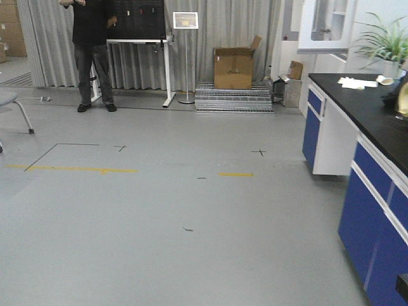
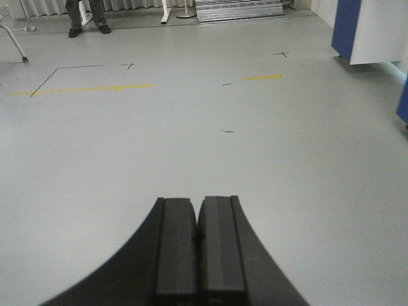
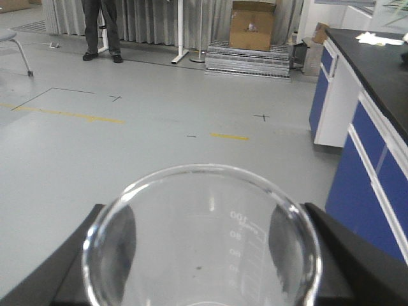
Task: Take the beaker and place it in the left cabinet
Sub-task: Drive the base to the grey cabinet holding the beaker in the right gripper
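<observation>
Beaker [image 3: 201,242] base out of frame between jaws

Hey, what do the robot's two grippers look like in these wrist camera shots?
The left gripper is matte black: two flat, rectangular pads with outer flanks that flare in a curve toward the camera. Of the right gripper, only plain black fingers show on either side of the small clear glass beaker. No cables or markings are visible on either.

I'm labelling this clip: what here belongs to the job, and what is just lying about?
Job: beaker, right tool holding it.
Lying about: box, plant, papers, sign stand.
</observation>
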`<state>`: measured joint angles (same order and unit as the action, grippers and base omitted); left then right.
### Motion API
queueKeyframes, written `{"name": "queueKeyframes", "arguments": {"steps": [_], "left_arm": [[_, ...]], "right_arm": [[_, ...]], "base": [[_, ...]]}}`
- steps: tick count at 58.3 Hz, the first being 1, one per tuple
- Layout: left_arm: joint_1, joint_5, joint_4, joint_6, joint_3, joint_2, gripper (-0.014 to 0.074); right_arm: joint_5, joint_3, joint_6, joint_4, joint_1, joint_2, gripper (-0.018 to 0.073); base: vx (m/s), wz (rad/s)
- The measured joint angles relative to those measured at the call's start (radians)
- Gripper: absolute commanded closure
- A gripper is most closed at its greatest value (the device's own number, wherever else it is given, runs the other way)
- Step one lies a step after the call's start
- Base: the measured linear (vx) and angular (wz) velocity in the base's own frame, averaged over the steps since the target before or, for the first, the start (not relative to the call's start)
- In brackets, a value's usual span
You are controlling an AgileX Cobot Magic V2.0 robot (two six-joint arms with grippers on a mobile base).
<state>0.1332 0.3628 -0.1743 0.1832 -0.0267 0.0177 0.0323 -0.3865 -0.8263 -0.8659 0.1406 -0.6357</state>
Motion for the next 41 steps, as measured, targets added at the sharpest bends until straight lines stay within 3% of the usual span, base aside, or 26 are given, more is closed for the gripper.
{"name": "queueKeyframes", "arguments": {"steps": [41], "left_arm": [[0.000,0.000,0.000,0.000,0.000,0.000,0.0593]], "right_arm": [[-0.001,0.000,0.000,0.000,0.000,0.000,0.0564]], "base": [[0.77,0.05]]}}
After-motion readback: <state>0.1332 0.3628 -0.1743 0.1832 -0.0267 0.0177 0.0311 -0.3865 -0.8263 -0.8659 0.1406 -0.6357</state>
